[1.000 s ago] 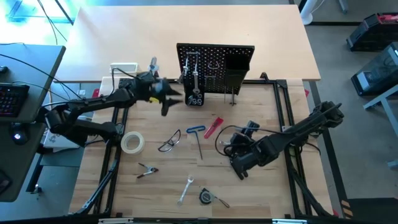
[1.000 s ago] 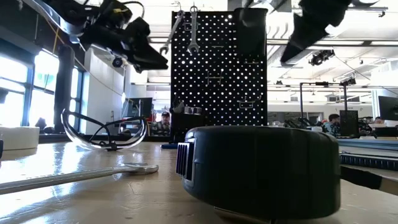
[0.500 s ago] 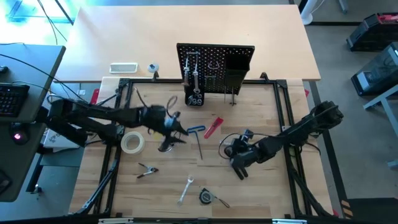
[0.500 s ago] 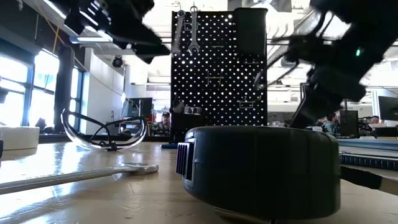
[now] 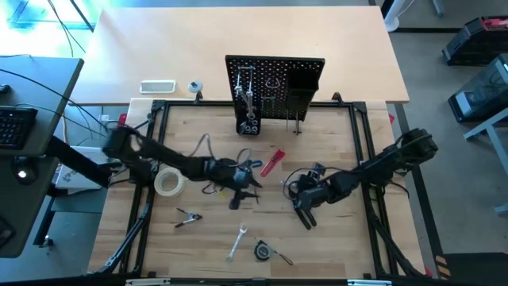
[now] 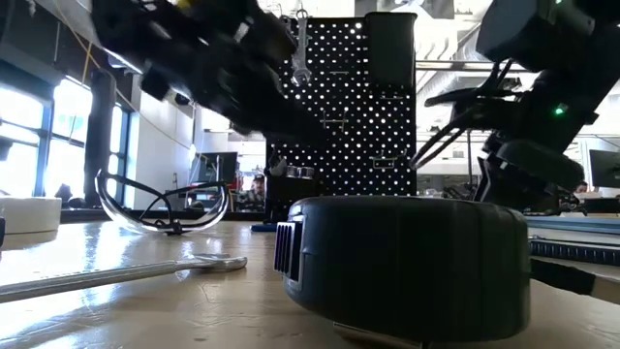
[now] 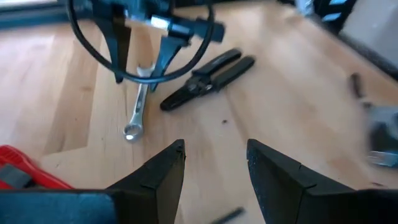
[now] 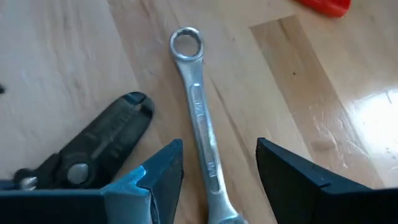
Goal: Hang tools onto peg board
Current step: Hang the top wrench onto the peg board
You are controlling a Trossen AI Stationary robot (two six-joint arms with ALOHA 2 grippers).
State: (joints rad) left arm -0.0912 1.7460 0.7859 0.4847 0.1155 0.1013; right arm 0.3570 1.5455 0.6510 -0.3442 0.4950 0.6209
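While both arms reach over the table (image 5: pixel 341 238) in front of the peg board (image 5: pixel 274 79), the move ahead looks to turn on the right hand (image 8: pixel 217 155) and the silver wrench (image 8: pixel 198 106). The wrench lies flat on the wood, out from the peg board's foot and a little toward the right arm's side. Its slim shaft runs nearly straight along the gap between that hand's fingers, which stand apart and clamp nothing, and its ring end points away from the hand toward the red-handled tool (image 8: pixel 323 5). A straight descent and a close across the shaft's narrow width would seem to suffice. The black pliers (image 8: pixel 93 152) lie just beside the wrench, near one finger, and could be nudged. The left hand (image 7: pixel 214 155), fingers also apart and empty, sits farther from the wrench, looking across at it and the pliers, so the right arm is the nearer. The wrench is polished, hard and thin, likely slippery against the smooth pale boards. The pliers are matte and chunkier. The peg board is a black upright perforated panel.
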